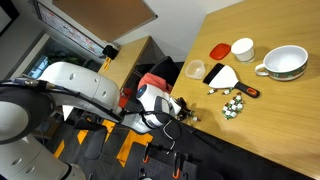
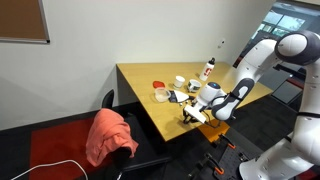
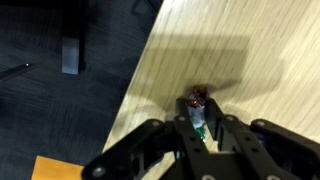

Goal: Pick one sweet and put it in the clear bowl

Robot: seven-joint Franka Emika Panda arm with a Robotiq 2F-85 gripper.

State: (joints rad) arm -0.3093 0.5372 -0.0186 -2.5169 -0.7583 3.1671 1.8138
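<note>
Sweet held at the table [image 3: 250,60] edge; not yet in the bowl.
Wrist view: the gripper [image 3: 201,130] has its fingers drawn almost together on the sweet [image 3: 198,99], clamping its white middle across the narrow width, probably for a surer hold. The sweet's long axis runs 6 to 12 o'clock, dark end towards 12. In an exterior view the clear bowl [image 1: 195,70] stands apart from the gripper, at about 12 o'clock.

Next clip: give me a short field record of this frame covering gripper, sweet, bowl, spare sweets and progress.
gripper: shut on a sweet, near the table edge
sweet: between the fingertips, reddish top, green below
clear bowl: on the table, apart from the gripper
other sweets: loose cluster on the table
progress: sweet not yet in the bowl
</note>
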